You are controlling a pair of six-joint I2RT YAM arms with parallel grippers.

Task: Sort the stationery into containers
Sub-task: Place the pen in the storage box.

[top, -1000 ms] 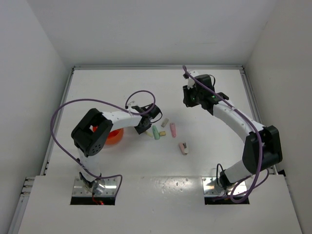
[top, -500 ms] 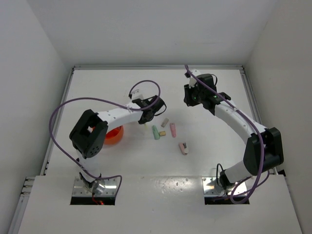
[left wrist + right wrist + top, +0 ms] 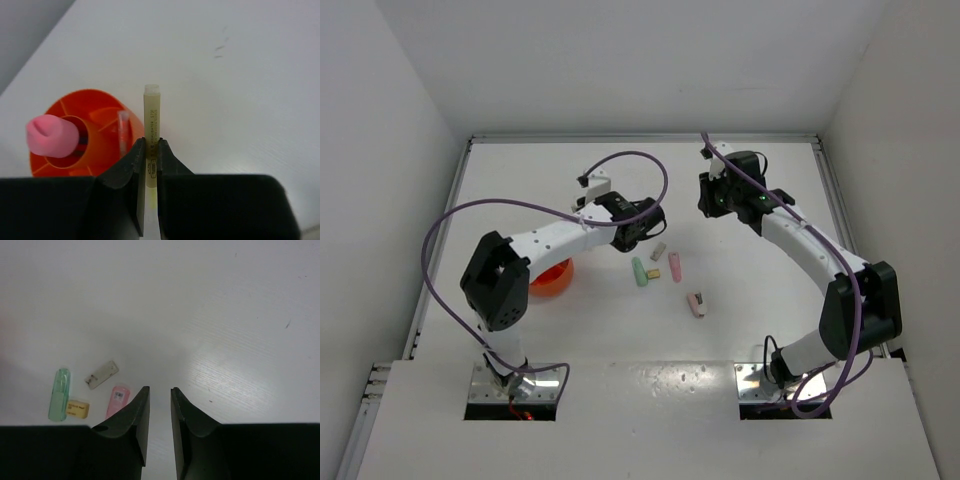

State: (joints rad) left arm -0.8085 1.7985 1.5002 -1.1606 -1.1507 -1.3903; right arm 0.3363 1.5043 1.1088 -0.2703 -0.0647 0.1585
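**Item 1. Left gripper** point(image 3: 151, 146): jaws clamped on a pale yellow highlighter point(image 3: 152, 112). Its barrel runs out past the fingertips toward the upper centre of the wrist view (lettering along it is too small to read).

**Item 2. Orange bowl** point(image 3: 92, 101): lower left of the left wrist view, with inner dividers. Its right rim appears just beside the held highlighter. The middle compartment holds a rounded pink piece point(image 3: 52, 136). A thin clear stick point(image 3: 122, 131) stands in a right-hand compartment. In the top view the bowl lies left of centre, partly under the left arm and apart from the gripper.

**Item 3. Right gripper** point(image 3: 159, 392): fingers a narrow gap apart, nothing between them. It hangs over bare table, upper right of centre in the top view.

**Item 4. Loose stationery**, lower left of the right wrist view:
- mint-green stub point(image 3: 60, 393)
- small tan piece point(image 3: 77, 408), touching the mint-green stub
- beige piece point(image 3: 101, 374)
- pink stub point(image 3: 119, 397)

**Item 5. Pink-and-dark capped cylinder** point(image 3: 696, 303): lies alone, lower right of that cluster in the top view.
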